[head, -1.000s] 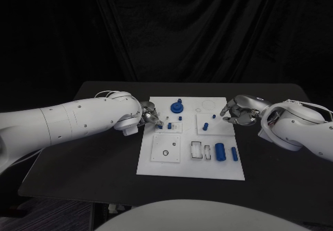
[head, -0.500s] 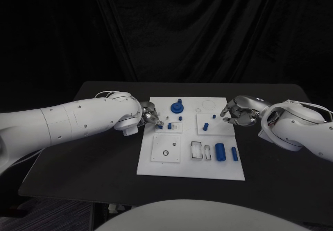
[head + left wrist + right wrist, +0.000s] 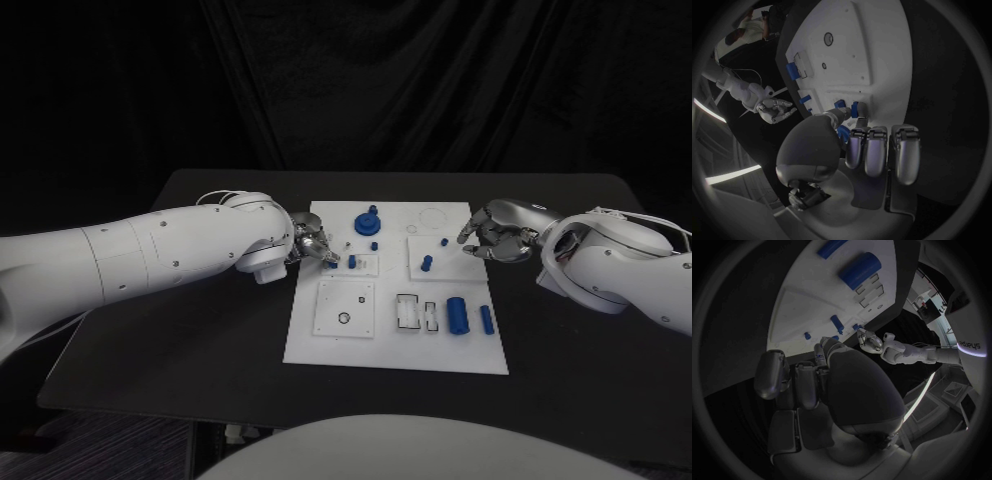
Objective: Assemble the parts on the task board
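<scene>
The white task board (image 3: 397, 345) lies mid-table. On it are a round blue knob (image 3: 368, 222), short blue pegs (image 3: 427, 264), a thick blue cylinder (image 3: 457, 314) and a thin blue bar (image 3: 488, 320). My left hand (image 3: 315, 249) is at the board's left edge, fingers curled. Its thumb and a fingertip pinch a small blue part (image 3: 856, 109) over the board (image 3: 879, 60), beside another small blue piece (image 3: 351, 261). My right hand (image 3: 490, 238) hovers at the board's right edge with its fingers (image 3: 786, 385) curled in and nothing visible in them.
Black table (image 3: 188, 340) surrounds the board, with bare room to the left, right and front. White slotted blocks (image 3: 411, 313) stand beside the thick cylinder. A round hole (image 3: 343, 318) is in the board's lower left square.
</scene>
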